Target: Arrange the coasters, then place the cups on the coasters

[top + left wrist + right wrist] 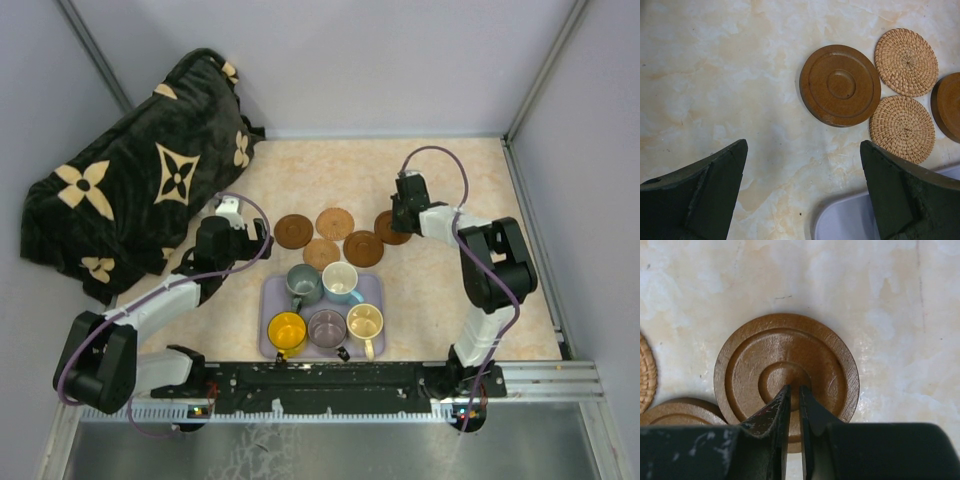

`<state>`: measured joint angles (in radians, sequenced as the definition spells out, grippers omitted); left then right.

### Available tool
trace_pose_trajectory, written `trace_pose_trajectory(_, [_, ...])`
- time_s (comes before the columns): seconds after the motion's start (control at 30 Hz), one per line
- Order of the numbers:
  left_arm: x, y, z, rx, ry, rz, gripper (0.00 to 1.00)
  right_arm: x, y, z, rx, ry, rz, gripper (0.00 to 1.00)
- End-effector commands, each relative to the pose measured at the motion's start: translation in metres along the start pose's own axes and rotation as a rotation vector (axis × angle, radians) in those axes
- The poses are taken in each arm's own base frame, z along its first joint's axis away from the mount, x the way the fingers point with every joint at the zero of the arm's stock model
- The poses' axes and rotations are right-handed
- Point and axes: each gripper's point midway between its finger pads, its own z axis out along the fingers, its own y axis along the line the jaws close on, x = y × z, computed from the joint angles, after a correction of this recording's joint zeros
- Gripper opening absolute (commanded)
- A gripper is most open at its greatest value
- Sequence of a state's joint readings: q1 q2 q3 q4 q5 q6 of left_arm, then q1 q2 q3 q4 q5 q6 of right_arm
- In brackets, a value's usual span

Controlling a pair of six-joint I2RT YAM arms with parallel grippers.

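1. Coasters first: the right gripper (794, 388) has its jaws pinched to a thin slit with nothing seen between them. Its tips sit over the centre ring of the rightmost coaster (785, 345), a dark wooden disc.
2. Just beside that disc lies another dark coaster (363, 248).
3. Over to the left gripper (804, 145): it is spread wide, empty, and above bare table (715, 75).
4. Near it sits the leftmost coaster (840, 85), with two woven coasters (906, 61) just right of it.
5. All five discs cluster just beyond the lavender tray (268, 300).
6. The cups (327, 327) stand together in the tray: yellow, grey-green, purple, cream and blue.
7. Far left, there's a dark flowered blanket (140, 200).
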<state>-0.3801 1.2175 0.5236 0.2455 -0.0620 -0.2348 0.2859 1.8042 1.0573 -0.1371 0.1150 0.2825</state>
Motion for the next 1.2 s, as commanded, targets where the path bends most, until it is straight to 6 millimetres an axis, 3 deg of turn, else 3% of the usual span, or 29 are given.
trace_pose_trajectory(0.0, [-0.013,-0.002,0.001,-0.007,-0.028,0.014,1.0,-0.004,-0.025,-0.001,0.158,-0.009,0.018,0.13])
trace_pose_trajectory(0.53, [-0.008,0.0,0.004,-0.012,-0.008,0.021,1.0,-0.015,-0.109,-0.002,0.348,-0.012,0.159,0.13])
trace_pose_trajectory(0.93, [-0.004,0.002,0.006,-0.022,0.003,0.031,1.0,-0.03,-0.132,0.01,0.411,-0.009,0.18,0.13])
trace_pose_trajectory(1.17, [-0.007,0.005,0.009,-0.039,-0.005,0.031,1.0,-0.053,-0.113,0.001,0.315,-0.043,0.181,0.15])
